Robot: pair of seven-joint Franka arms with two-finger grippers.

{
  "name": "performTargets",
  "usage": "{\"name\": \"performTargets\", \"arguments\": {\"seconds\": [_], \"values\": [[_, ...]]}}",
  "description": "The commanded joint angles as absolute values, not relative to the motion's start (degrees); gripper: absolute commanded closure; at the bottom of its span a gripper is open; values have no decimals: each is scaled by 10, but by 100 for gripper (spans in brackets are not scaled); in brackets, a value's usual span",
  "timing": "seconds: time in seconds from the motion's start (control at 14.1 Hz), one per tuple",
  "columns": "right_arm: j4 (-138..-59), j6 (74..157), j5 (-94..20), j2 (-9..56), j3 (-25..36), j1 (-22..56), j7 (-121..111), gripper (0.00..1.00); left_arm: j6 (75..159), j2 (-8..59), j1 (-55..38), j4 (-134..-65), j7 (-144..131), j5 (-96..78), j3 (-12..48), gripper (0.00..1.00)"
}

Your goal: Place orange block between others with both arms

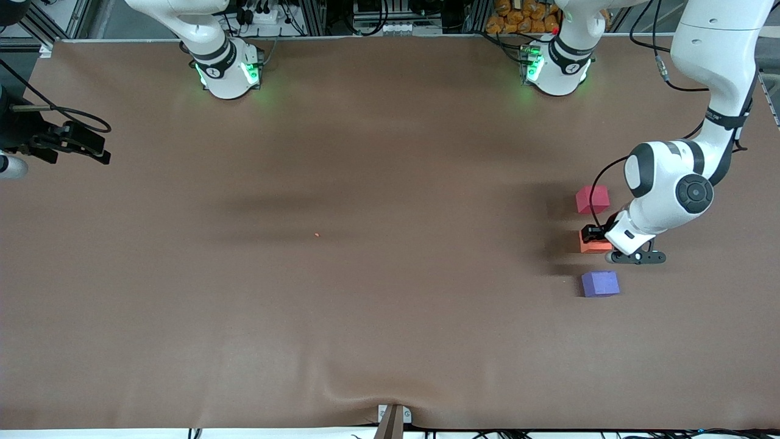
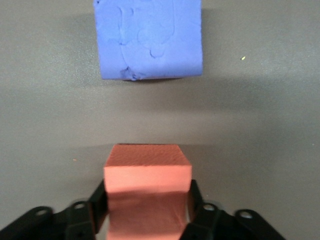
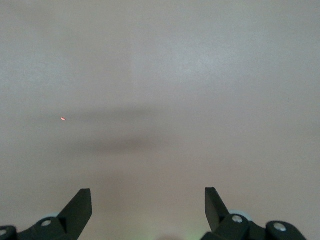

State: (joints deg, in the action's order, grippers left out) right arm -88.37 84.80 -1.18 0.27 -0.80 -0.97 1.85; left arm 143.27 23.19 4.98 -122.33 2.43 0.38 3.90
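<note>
The orange block [image 1: 594, 246] [image 2: 147, 172] rests on the brown table, in line between the red-pink cube [image 1: 592, 199] and the purple-blue cube [image 1: 600, 284] [image 2: 150, 37], with a gap to each. My left gripper [image 1: 596, 239] [image 2: 147, 192] is down over it, its black fingers [image 2: 98, 202] opening away from two opposite sides of the block. My right gripper [image 1: 100, 149] [image 3: 147, 192] hangs open and empty over bare table at the right arm's end, where that arm waits.
All three cubes sit toward the left arm's end of the table. A tiny orange speck [image 1: 316, 235] [image 3: 63, 119] lies near the middle of the brown mat [image 1: 365, 305]. A metal bracket [image 1: 393, 417] sticks up at the table's near edge.
</note>
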Motion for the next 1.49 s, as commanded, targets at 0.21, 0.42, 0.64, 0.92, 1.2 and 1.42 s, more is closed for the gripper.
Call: {"name": "performTargets", "arguments": {"seconds": [0.21, 0.42, 0.64, 0.92, 1.2, 1.42], "values": [[-897, 851, -10, -10, -10, -13, 14, 0, 1432, 201, 58, -1205, 36, -6, 43, 0], [-896, 851, -10, -10, -10, -13, 14, 0, 1350, 177, 58, -1146, 36, -5, 39, 0], [-896, 851, -9, -10, -10, -13, 14, 0, 1248, 178, 65, -1017, 40, 5, 29, 0], [-896, 852, -10, -10, -10, -13, 14, 0, 1112, 171, 75, -887, 40, 0, 32, 0], [-896, 852, -9, -10, -10, -13, 14, 0, 982, 139, 69, -818, 32, -4, 40, 0], [-896, 852, -10, -10, -10, -14, 14, 0, 949, 100, 70, -822, 32, -4, 67, 0]]}}
